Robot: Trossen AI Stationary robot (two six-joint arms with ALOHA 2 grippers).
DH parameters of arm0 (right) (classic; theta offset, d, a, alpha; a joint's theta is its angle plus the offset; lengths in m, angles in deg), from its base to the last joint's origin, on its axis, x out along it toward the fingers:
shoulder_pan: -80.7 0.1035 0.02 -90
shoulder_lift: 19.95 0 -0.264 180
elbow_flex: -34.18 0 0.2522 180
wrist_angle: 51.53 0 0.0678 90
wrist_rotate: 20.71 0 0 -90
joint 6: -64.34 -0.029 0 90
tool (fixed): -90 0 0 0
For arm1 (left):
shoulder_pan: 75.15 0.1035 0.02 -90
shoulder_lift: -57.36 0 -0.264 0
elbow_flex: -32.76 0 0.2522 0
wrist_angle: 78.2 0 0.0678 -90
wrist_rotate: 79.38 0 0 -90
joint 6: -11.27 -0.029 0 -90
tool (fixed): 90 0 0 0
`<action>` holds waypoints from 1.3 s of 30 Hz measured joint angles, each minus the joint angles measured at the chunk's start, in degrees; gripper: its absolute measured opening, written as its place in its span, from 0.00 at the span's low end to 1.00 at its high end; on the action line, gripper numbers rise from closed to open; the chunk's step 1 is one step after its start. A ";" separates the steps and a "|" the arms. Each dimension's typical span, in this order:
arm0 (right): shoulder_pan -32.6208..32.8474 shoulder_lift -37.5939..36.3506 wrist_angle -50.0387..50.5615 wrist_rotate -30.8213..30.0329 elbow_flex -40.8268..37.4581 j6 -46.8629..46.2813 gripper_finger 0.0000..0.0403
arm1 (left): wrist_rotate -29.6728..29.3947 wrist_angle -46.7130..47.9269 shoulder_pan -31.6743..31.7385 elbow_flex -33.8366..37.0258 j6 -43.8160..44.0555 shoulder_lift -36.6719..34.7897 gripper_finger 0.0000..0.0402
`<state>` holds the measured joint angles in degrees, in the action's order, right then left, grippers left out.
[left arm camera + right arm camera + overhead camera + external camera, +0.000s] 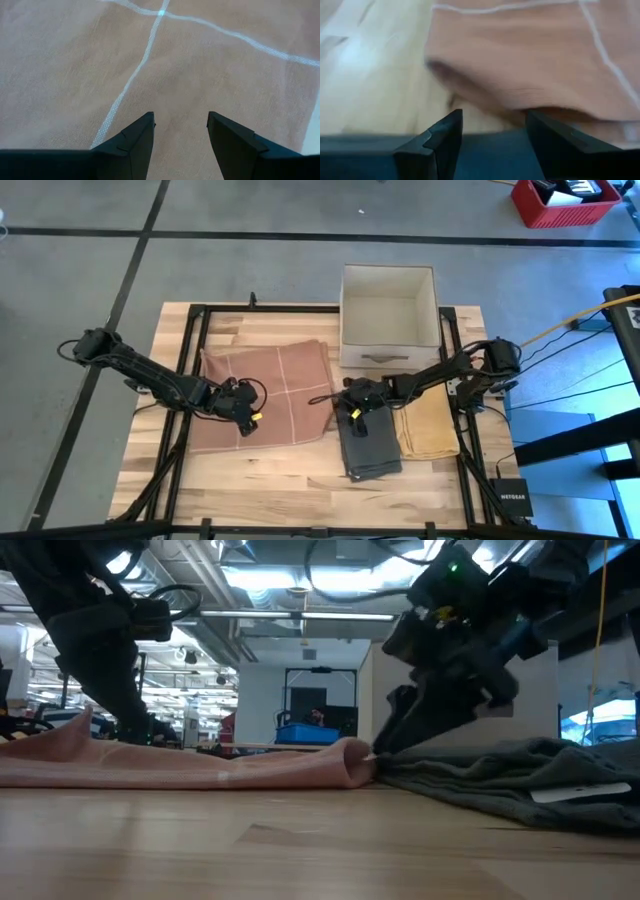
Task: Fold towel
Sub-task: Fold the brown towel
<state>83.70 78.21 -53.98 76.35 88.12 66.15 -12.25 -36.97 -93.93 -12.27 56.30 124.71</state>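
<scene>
A terracotta towel with thin white lines lies spread flat on the wooden table, left of centre. My left gripper stands open over its near middle part, and the cloth fills the left wrist view. My right gripper is open at the towel's right edge, and its fingers stand above a folded dark grey towel. In the low view this right edge bulges up in a small roll just in front of my right gripper. My left gripper slants down at the towel, its open fingers on either side of a bare patch of cloth; whether the tips touch it I cannot tell. My right gripper slants down toward the towel's right edge from the table's right; whether it touches that edge or the grey towel I cannot tell.
A folded tan towel lies right of the grey one. A white open box stands at the table's far edge. Black frame rails run along the table's sides. Bare wood shows near the front edge.
</scene>
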 joint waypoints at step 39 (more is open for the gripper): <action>0.01 3.63 -1.17 -1.45 1.84 -3.55 0.55 | -1.86 -0.29 0.00 0.00 1.06 0.20 0.44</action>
<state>83.71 81.83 -55.14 74.90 89.96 62.60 -14.11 -37.25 -93.93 -12.27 57.36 124.91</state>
